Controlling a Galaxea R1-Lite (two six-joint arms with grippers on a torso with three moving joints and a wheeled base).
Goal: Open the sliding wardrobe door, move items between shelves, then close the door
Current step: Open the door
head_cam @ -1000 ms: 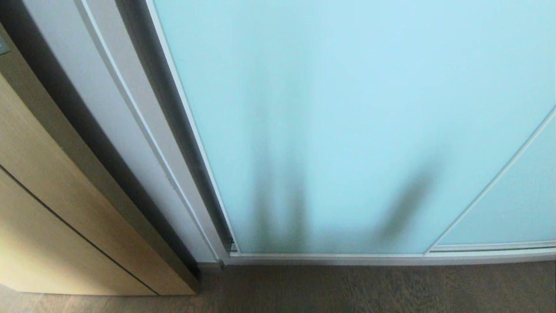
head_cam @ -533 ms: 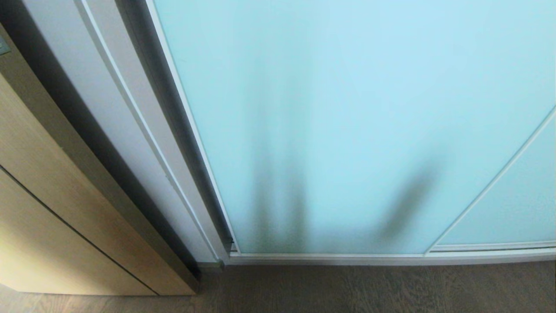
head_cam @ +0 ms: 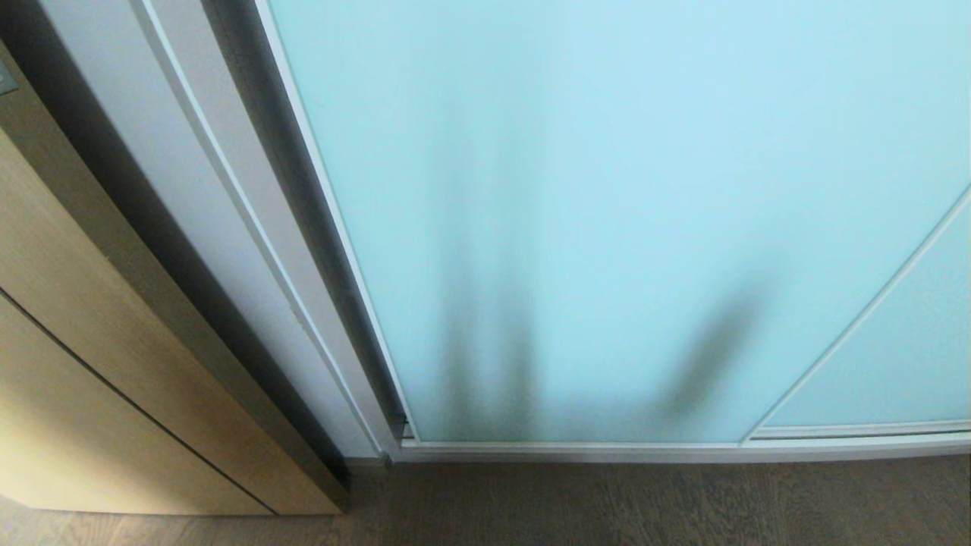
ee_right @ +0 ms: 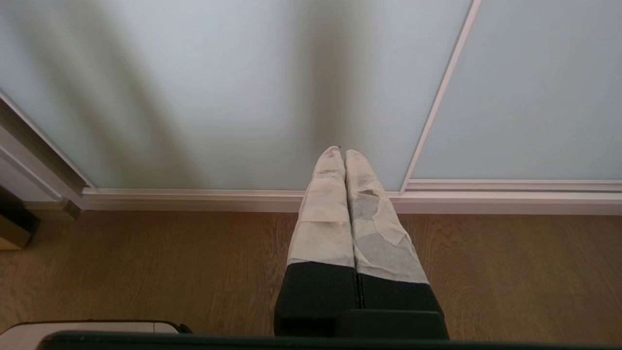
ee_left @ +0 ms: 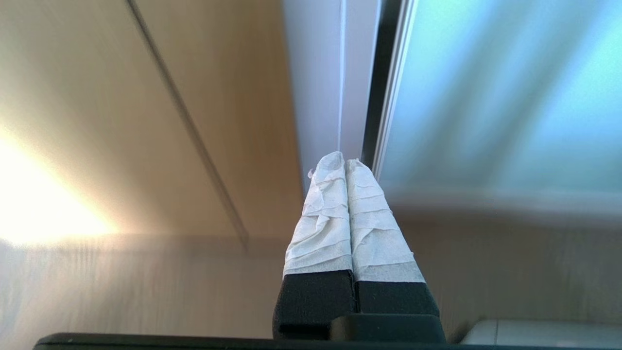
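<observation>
— Two pincers are seen, and both are closed with nothing between the taped fingers. What is the largest thing before them?

— It is the sliding wardrobe door [head_cam: 622, 212], a wide frosted aqua panel in a thin pale frame. It stands fully shut ahead of both pincers, and it fills the space beyond the right gripper [ee_right: 338, 151]. The shelves and the items are hidden behind it; only dark blurred shapes are seen through the glass, and what they are cannot be told.

— Which step is judged to be in hand?

— The opening of the door, not yet begun. No contact with the panel is seen from either pincer.

— How should it be done well?

— The vertical frame edge [ee_left: 391, 92] of the door should be chosen as the place of contact. It lies just beyond the tips of the left gripper [ee_left: 345, 160] and slightly to their glass side, with a dark gap beside it. The closed tips can be placed into this gap, against the frame, and the panel can be pushed sideways along the bottom track [head_cam: 683, 451].

— What must be avoided?

— The frosted glass itself should not be pressed, because the tips may slip on so smooth a surface. The light wood cabinet [head_cam: 91, 356], on the other side of the left pincer, should be kept clear of the arm. The push is best kept level and steady, so that the door is not tilted in its track.

— And the right pincer?

— It hangs low over the grey wood floor [ee_right: 146, 262], pointed at the foot of the door, and may be left parked.
</observation>
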